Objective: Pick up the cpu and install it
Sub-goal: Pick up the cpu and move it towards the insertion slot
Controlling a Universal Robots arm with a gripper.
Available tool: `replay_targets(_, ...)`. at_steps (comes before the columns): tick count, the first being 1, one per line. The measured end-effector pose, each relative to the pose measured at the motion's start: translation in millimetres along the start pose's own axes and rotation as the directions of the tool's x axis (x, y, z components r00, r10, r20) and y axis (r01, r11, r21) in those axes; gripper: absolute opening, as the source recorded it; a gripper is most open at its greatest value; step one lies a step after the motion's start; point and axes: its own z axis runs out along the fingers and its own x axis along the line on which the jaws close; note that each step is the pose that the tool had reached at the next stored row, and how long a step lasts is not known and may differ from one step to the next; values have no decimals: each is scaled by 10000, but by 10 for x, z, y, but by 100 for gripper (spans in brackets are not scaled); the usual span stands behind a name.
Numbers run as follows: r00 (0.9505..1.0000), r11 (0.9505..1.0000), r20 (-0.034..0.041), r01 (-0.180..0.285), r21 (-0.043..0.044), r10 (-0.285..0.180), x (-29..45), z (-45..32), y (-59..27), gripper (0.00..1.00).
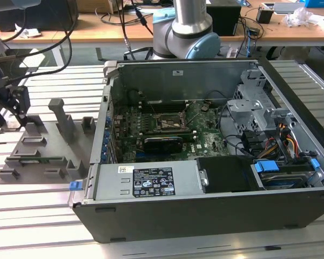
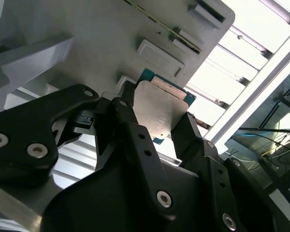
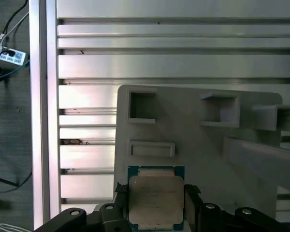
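Observation:
The cpu (image 3: 156, 199) is a small square chip with a dull silver top and a green rim, held up clear of the grey fixture tray (image 3: 193, 145). In both wrist views my gripper (image 3: 156, 190) has one black finger against each of two opposite edges of the chip, shut on it. The second wrist view shows the cpu (image 2: 160, 107) between those fingers (image 2: 127, 116), with the tray (image 2: 87, 29) behind it. In the exterior view my gripper (image 1: 17, 110) hangs low over the tray (image 1: 48, 145) at the exterior view's left. The dark socket frame (image 1: 167, 123) sits on the motherboard inside the case.
The open computer case (image 1: 205, 162) lies to the exterior view's right of the tray, its metal side wall (image 1: 105, 124) between tray and motherboard. Upright posts (image 1: 59, 116) rise from the tray. Cables and drive cages (image 1: 259, 118) crowd the case's right side. Everything rests on a slatted aluminium table (image 1: 32, 216).

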Motion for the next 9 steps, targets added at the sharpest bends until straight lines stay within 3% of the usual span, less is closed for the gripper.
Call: replay_targets(9, 10000, 10000, 0, 0, -8, 0, -2, -145, -2, 55)
